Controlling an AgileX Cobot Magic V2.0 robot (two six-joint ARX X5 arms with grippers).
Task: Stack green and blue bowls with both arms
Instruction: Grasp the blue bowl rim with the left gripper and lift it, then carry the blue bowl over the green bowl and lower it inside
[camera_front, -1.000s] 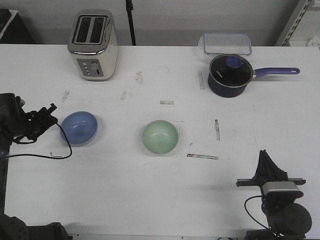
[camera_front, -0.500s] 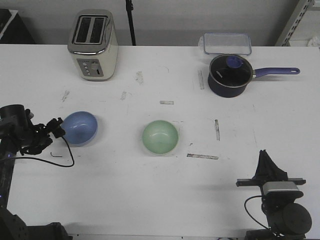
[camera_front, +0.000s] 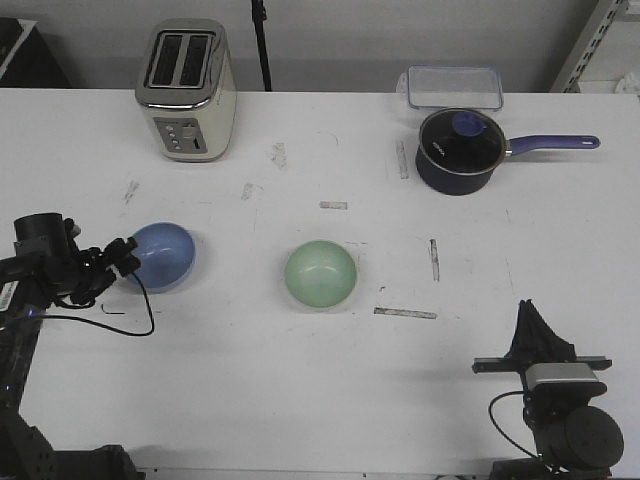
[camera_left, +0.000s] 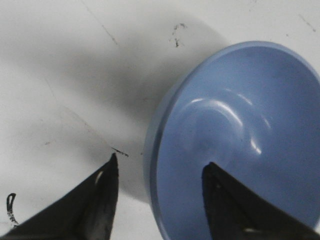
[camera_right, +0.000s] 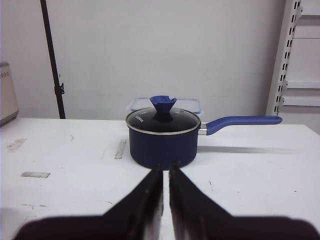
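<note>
My left hand (camera_front: 122, 257) is open wide around the near rim of the blue bowl (camera_front: 161, 256). The green bowl (camera_front: 320, 275) sits well apart from it on the worktop (camera_front: 300, 390). Nothing is stacked yet. My right hand (camera_right: 165, 200) waits, nearly closed.

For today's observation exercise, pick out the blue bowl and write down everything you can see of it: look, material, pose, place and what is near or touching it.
The blue bowl is small, round and light periwinkle, glossy like glazed ceramic or plastic, with soft highlights inside. It is empty and sits on the white table, upright, on the robot's left, apart from the green bowl. The left claw is open, straddling its near rim: one finger inside, one outside. Whether the fingers touch the rim cannot be told.
</note>
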